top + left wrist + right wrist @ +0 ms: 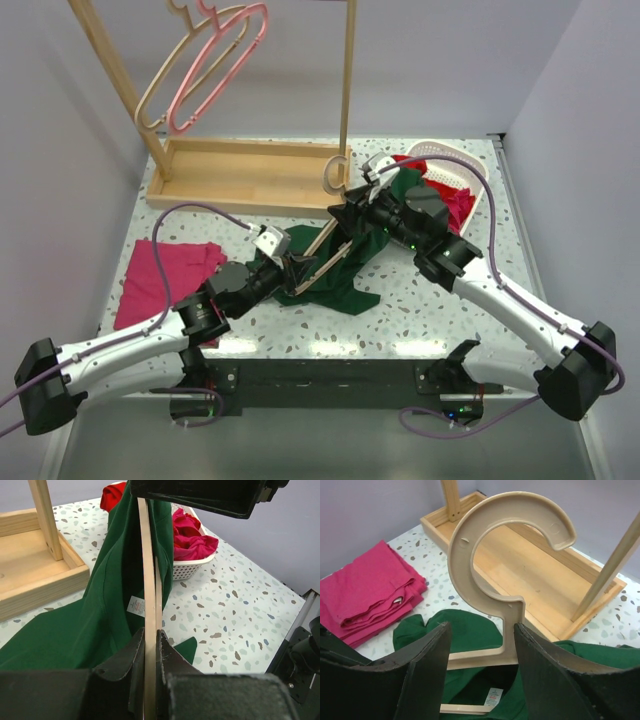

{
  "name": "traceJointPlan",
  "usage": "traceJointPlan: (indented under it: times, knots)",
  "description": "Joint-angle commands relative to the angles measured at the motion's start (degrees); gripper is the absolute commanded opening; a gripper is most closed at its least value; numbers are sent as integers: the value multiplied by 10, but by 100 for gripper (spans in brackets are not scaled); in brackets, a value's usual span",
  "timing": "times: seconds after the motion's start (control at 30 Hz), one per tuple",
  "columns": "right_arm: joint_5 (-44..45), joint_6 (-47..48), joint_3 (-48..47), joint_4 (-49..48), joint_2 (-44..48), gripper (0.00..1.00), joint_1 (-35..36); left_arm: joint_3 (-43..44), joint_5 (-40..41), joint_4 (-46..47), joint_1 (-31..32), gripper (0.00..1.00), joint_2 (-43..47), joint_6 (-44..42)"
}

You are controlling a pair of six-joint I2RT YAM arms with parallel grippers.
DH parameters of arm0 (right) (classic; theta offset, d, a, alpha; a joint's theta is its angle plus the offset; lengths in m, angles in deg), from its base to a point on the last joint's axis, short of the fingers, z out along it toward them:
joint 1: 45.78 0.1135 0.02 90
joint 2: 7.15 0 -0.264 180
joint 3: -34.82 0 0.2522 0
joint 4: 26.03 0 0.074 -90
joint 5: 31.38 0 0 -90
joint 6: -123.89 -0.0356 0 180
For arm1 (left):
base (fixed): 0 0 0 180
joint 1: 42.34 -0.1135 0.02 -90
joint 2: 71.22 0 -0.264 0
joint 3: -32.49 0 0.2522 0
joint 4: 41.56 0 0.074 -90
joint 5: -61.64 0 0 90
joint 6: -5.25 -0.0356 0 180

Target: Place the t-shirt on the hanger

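**Hanger held at one end, t-shirt draped against it**

Reaches in from the lower left with the left arm, stretched low over the desk (410,315), elbow beside the folded magenta garment (165,275), wrist pointing up and to the right. Pinches the hanger (330,264) at its lower end with the left tool (293,267): narrow, both fingers (122,670) pressed flat on the thin wooden edge in the left wrist view.

Comes in from the lower right with the right arm, forearm slanting up toward mid-desk, wrist turned to the left above the cloth. Has the right tool part open around the hanger just under its hook (465,555). Set wide there, with the dark fingers (427,665) on either side of the broad neck piece, a wide gap at the left one, and the C-shaped hook standing up between them.

Holds the hanger tilted and off the desk, hook end high and near the wooden rack base (250,175), other end low at the left tool.

Finds the t-shirt (345,285) mid-desk between the two tools, partly lifted against the hanger and partly spread on the desk, its white label (135,605) just beside the wooden bar. Cannot tell whether the hanger passes through the neck opening.

Shows, behind the right tool, a white basket (440,150) with a red garment (460,205) in it.
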Motion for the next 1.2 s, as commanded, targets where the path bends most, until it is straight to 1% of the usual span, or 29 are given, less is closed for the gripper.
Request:
traceJointPlan:
  times: [0.0, 0.17, 0.33, 0.47, 0.7, 0.8, 0.93, 1.17]
  knots:
    - [8, 13, -27, 3, -11, 60, -37, 30, -17, 47, 4, 0, 27, 1]
    - [-2, 8, -31, 6, -7, 62, -68, 30, -14, 39, 4, 0, 28, 2]
    - [-1, 11, -27, 13, -4, 63, -79, 26, 16, 30, 4, 0, 40, 8]
    - [-39, -4, -25, 10, 1, 64, -106, 20, 43, 22, 4, 0, 52, 17]
    - [-109, -13, -41, -2, -22, 67, -109, 25, 18, 26, 4, 0, 36, 7]
    - [-119, -29, -39, -24, -35, 67, -106, 32, 0, 33, 4, 0, 24, 5]
    - [-94, -35, -30, -46, -49, 64, -91, 44, -10, 37, 4, 0, 7, 5]
    - [-41, -20, -15, -50, -46, 64, -58, 59, -21, 37, 4, 0, -22, 3]
